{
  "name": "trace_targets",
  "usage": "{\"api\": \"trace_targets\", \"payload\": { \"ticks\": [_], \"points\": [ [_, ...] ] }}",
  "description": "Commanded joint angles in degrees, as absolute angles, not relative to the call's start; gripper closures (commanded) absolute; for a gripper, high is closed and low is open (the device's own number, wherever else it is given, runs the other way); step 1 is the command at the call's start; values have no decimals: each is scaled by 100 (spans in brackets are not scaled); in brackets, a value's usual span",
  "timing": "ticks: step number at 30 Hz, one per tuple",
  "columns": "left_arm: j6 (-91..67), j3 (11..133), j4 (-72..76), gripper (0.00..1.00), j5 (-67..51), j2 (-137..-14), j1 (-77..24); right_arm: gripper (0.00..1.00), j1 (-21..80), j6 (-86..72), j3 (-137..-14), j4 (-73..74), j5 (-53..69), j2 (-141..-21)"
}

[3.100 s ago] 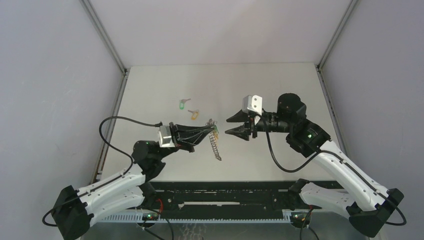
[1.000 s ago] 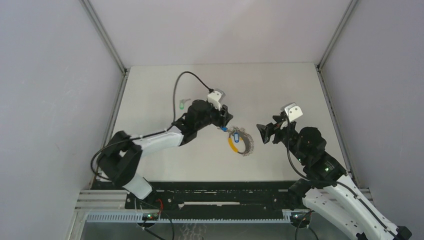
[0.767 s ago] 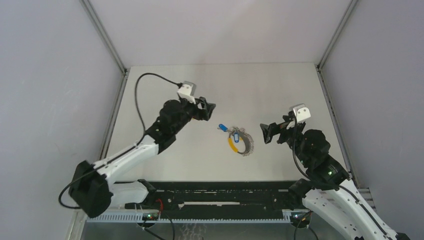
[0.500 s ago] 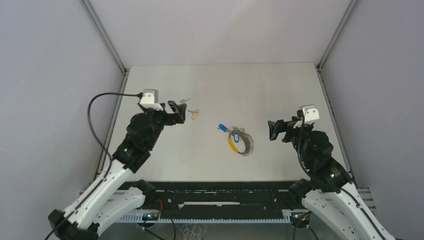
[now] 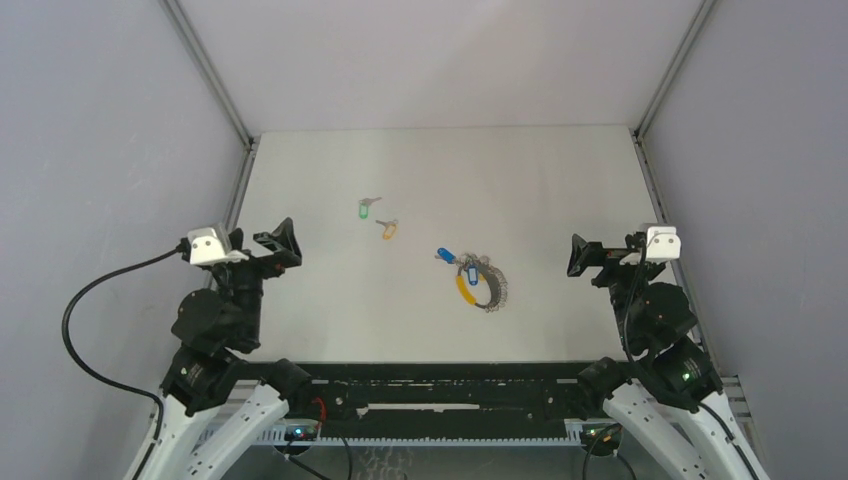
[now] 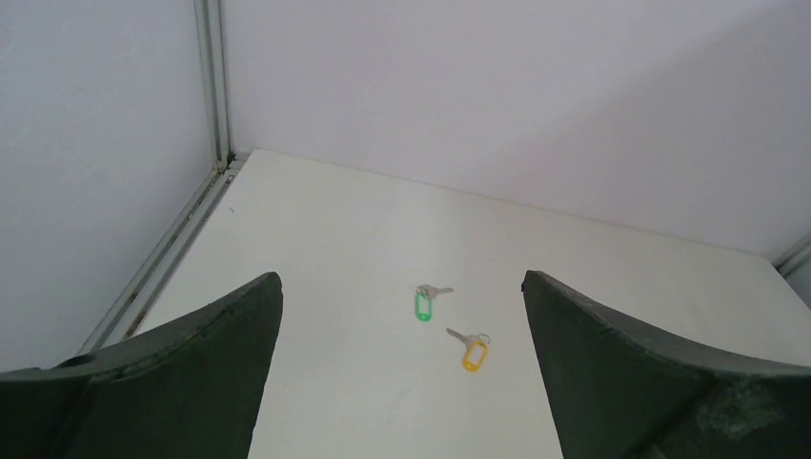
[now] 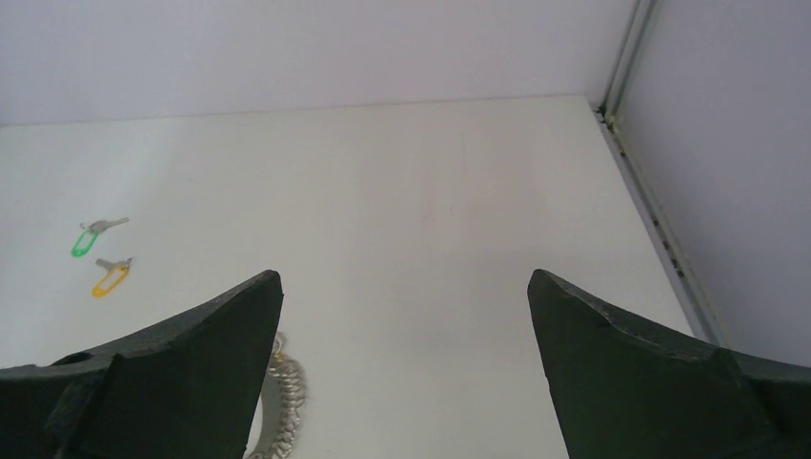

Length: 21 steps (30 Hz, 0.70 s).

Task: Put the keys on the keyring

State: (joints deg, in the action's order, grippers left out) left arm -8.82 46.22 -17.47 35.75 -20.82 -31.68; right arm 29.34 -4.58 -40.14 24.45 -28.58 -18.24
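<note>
The keyring [image 5: 484, 284], a bead-chain loop with a yellow-orange tag [image 5: 462, 288] and a blue tag [image 5: 445, 256], lies flat mid-table; the right wrist view catches only its chain [image 7: 282, 402]. Two keys lie loose to its far left: a green-tagged one [image 5: 365, 209] [image 6: 424, 302] [image 7: 86, 239] and an orange-tagged one [image 5: 388, 229] [image 6: 473, 352] [image 7: 110, 277]. My left gripper [image 5: 283, 245] [image 6: 400, 277] is open and empty, raised at the near left. My right gripper [image 5: 580, 256] [image 7: 405, 275] is open and empty at the near right.
Grey walls enclose the white table [image 5: 560, 180] on three sides, with metal rails along its left edge [image 5: 236, 200] and right edge [image 5: 655, 200]. A black rail [image 5: 440, 385] runs along the near edge between the arm bases.
The keyring, earlier hanging from my left gripper, now lies on the table. The left gripper let go, opened wide and drew back to the near left. The right gripper opened and retreated right.
</note>
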Motion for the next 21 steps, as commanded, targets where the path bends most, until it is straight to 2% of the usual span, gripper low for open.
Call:
{"api": "trace_targets", "payload": {
  "ticks": [1, 21],
  "points": [
    [-454, 4201, -1205, 0, 3790, -1873, -3131, 0, 2869, -164, -4013, 2144, -3311, -1689],
    [-441, 3913, -1186, 0, 3398, -1736, -2813, 0, 2309, -167, -3808, 2067, -3025, -1582]
  ]
}}
